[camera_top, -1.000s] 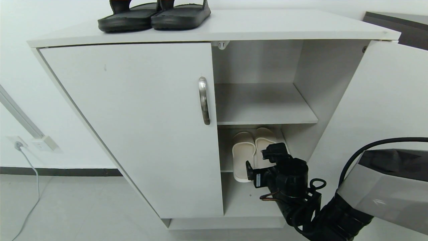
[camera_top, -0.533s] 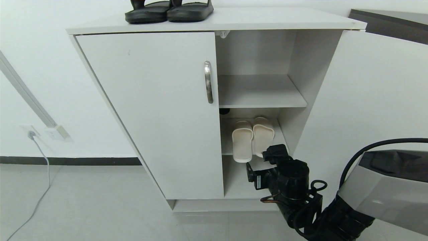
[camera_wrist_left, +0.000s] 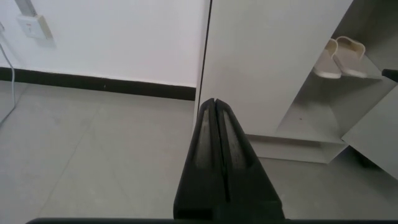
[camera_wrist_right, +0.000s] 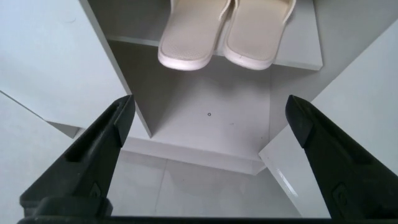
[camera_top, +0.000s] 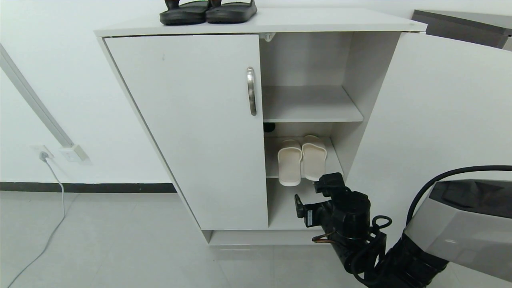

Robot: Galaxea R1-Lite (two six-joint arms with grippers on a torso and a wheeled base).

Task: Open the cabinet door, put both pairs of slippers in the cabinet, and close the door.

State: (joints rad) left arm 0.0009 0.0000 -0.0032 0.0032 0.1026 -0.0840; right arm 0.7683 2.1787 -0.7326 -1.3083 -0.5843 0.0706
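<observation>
My left gripper (camera_wrist_left: 216,107): fingers pressed together, above floor. Black slippers (camera_top: 208,12): on cabinet (camera_top: 320,18) top. Cream slippers (camera_top: 302,160): middle shelf, heels seemingly overhanging. My right gripper (camera_wrist_right: 209,104): fingers spread wide, near them. Right door (camera_top: 440,120): open.

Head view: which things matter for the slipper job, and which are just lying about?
Job:
- cabinet, right door open
- white slippers on the middle shelf
- black slippers on the cabinet top
- right gripper, jaws open, in front of the shelves

Lying about:
- wall socket and cable
- trunking on the wall
- dark furniture behind the door
</observation>
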